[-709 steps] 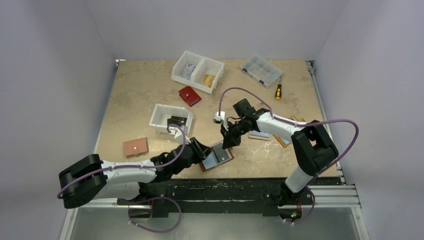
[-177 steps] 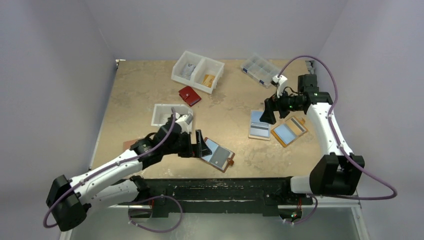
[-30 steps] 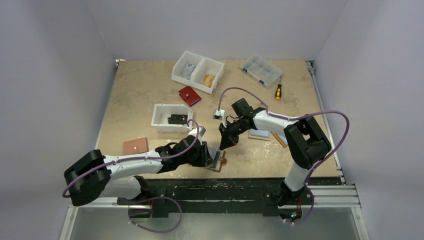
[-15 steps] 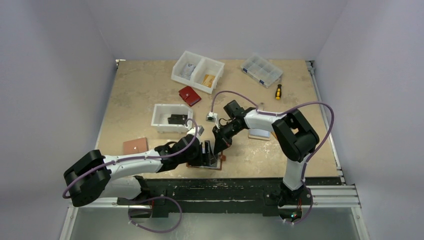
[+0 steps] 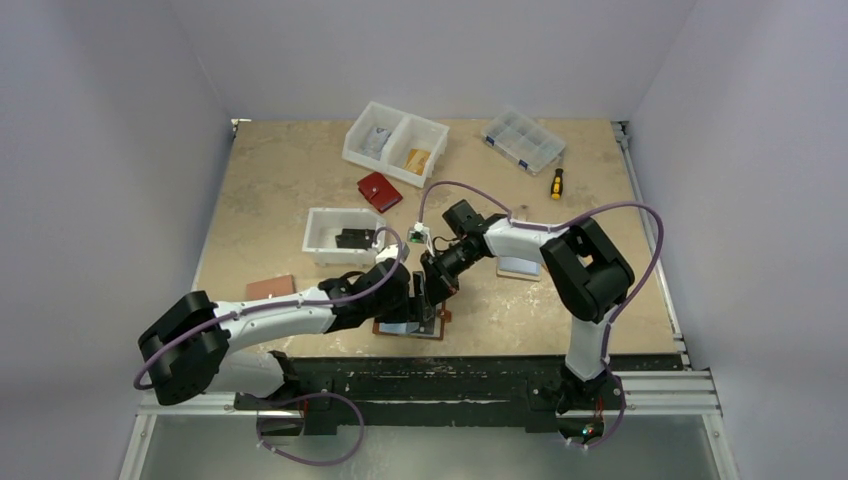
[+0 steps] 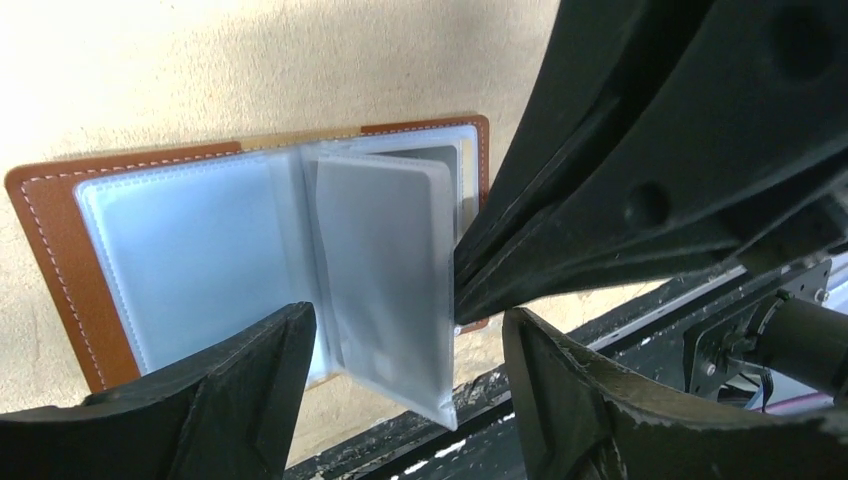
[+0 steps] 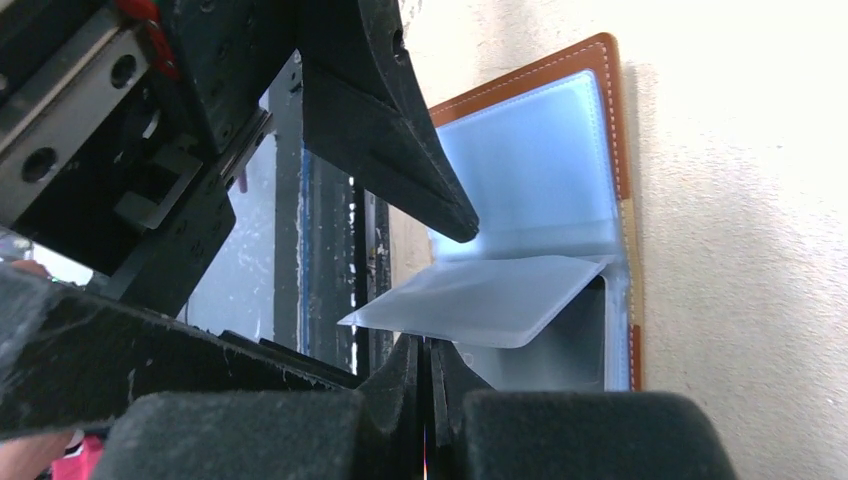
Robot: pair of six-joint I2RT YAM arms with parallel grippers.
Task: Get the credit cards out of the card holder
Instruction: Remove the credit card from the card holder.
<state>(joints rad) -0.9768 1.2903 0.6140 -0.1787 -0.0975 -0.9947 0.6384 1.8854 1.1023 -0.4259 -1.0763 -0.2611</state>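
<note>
The card holder (image 5: 392, 330) lies open near the table's front edge, brown leather (image 6: 45, 250) round clear sleeves. One clear sleeve page (image 6: 385, 290) stands up from its spine. My left gripper (image 6: 408, 330) hangs open over it, the raised page loose between its fingers. My right gripper (image 7: 428, 345) is shut with nothing seen between its tips, which sit just under that page (image 7: 480, 300). From above, the left gripper (image 5: 405, 300) and the right gripper (image 5: 432, 290) crowd together over the holder. A dark credit card (image 6: 445, 175) shows through the sleeve beneath the page.
A white tray (image 5: 318, 228) with a black object stands behind the left arm. Farther back are a red wallet (image 5: 379, 191), a two-part bin (image 5: 395, 140), a clear organiser (image 5: 522, 140) and a screwdriver (image 5: 556, 183). A tan holder (image 5: 270, 287) lies left, a blue-panelled one (image 5: 520, 268) right.
My left gripper has opened and let go of the holder, which now lies flat and open. My right gripper, still shut, has moved left to the raised page.
</note>
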